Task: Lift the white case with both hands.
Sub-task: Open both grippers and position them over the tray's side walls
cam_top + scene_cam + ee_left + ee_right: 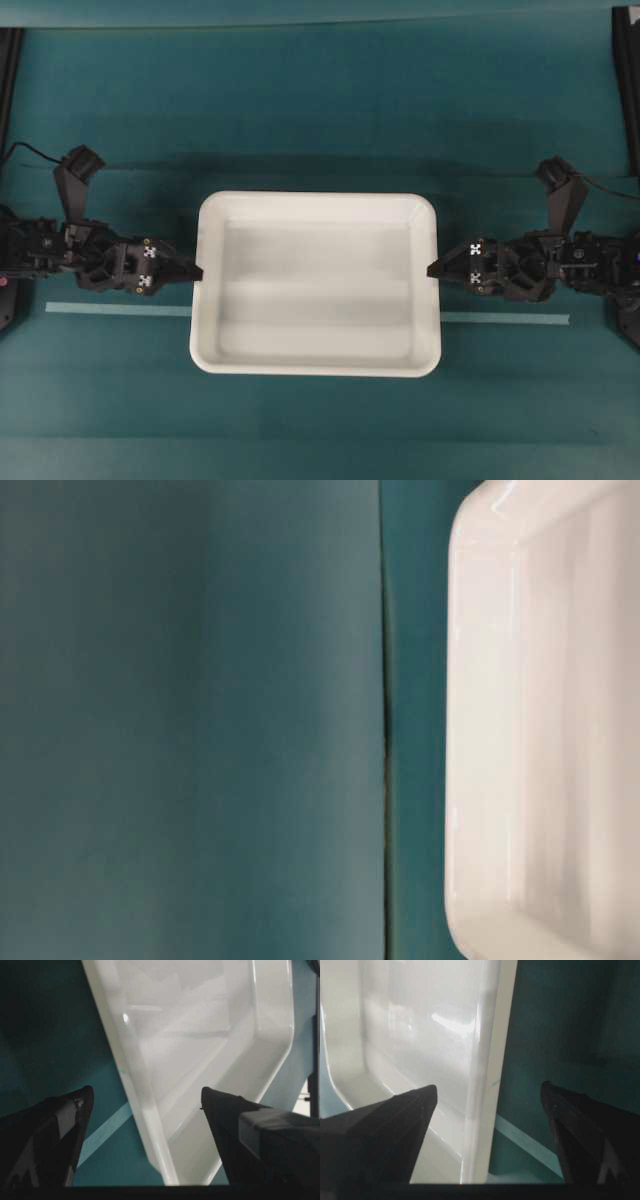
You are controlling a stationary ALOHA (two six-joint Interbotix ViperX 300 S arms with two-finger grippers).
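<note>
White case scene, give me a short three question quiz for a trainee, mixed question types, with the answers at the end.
1. True or false: the white case holds several objects.
2. Multiple choice: each wrist view shows the pincer's fingers (A) clamped on the rim, (B) spread on either side of the rim, (C) far from the case.
3. Fill in: the left pincer and right pincer sit at opposite ____ ends of the case.

Key: 1 false, its interior is bare. 2 B. 3 short.

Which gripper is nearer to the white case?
Neither clearly: the left gripper is at the white case's left rim, the right gripper at its right rim, each open and straddling the rim.
</note>
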